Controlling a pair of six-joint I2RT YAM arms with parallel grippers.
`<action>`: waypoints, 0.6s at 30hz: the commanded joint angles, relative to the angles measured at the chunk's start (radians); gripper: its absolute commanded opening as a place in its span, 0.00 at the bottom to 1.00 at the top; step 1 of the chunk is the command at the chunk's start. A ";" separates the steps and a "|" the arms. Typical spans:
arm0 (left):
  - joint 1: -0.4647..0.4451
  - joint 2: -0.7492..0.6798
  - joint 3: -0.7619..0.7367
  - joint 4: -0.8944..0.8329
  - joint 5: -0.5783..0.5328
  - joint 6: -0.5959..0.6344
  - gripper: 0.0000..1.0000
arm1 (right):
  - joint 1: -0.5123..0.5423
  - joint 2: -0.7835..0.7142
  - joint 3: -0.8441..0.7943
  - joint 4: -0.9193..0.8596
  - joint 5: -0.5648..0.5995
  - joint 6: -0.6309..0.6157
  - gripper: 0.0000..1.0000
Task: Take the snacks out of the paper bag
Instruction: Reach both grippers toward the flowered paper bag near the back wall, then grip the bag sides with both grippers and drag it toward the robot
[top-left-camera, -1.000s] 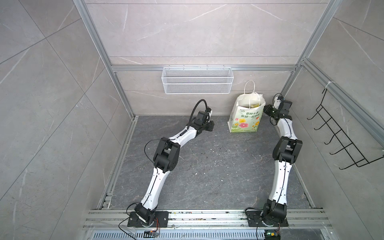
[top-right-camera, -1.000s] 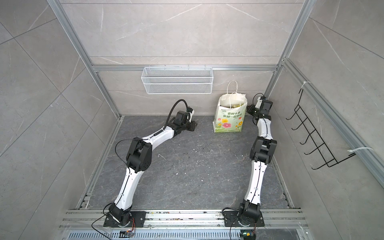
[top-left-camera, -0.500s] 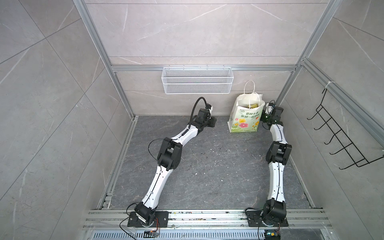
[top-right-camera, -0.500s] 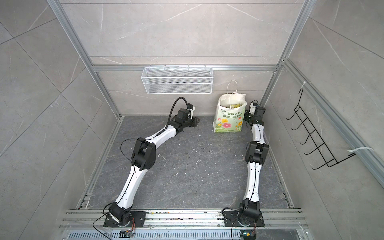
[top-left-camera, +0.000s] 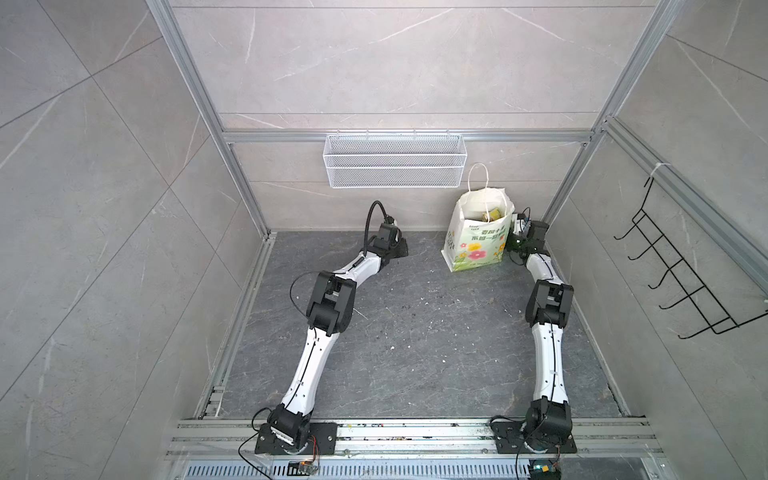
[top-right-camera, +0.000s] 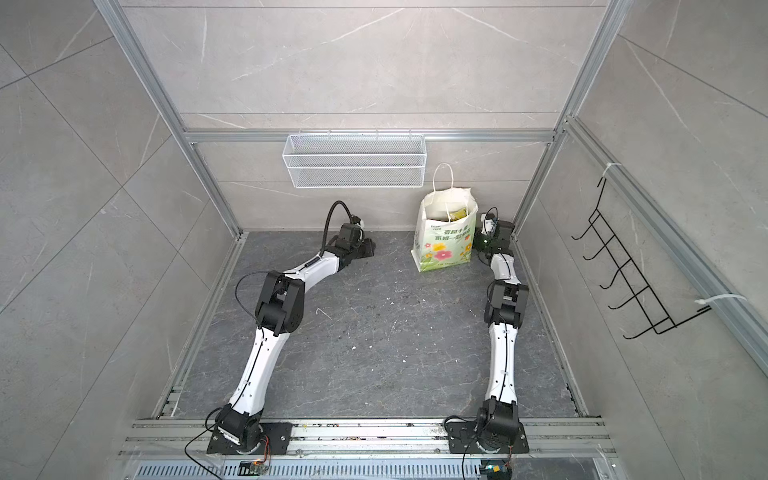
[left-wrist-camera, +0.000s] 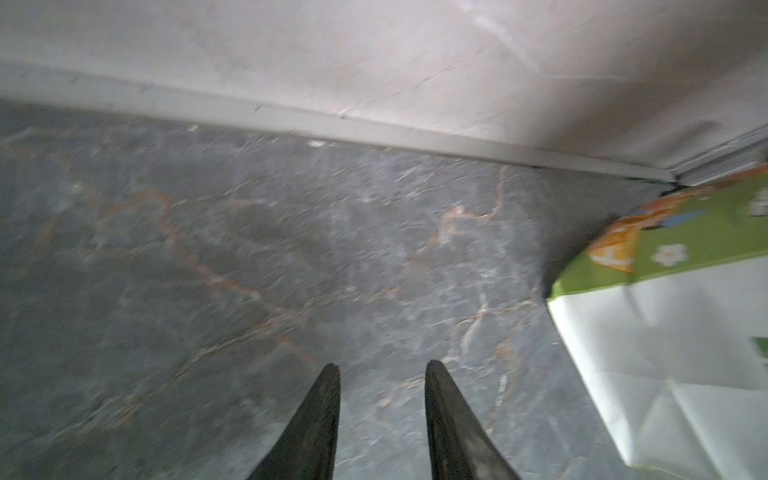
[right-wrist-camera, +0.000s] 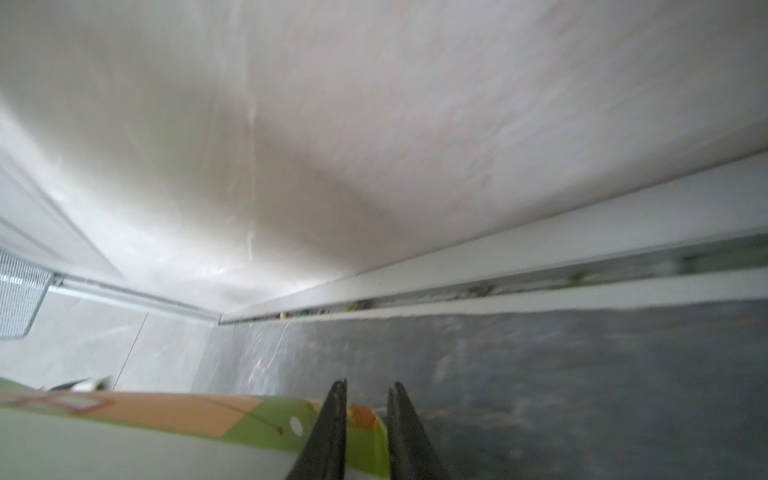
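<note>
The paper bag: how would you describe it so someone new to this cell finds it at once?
Look at the back wall, below the right end of the white wire basket. There the paper bag stands upright on the floor, mouth open. Unlike the plain basket, it has cord handles and flower prints.

Pale grey marble-look tiled walls enclose a dark grey veined stone floor; a white wire-mesh basket hangs at the back, a black wire hook rack at right.
</note>
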 joint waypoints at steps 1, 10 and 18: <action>0.009 -0.116 -0.044 0.050 -0.036 -0.008 0.38 | 0.064 -0.081 -0.091 0.060 -0.098 -0.019 0.21; 0.024 -0.200 -0.167 0.084 -0.070 0.021 0.38 | 0.121 -0.283 -0.492 0.265 -0.067 -0.018 0.18; 0.029 -0.314 -0.323 0.135 -0.127 0.027 0.38 | 0.189 -0.518 -0.864 0.475 0.030 -0.025 0.13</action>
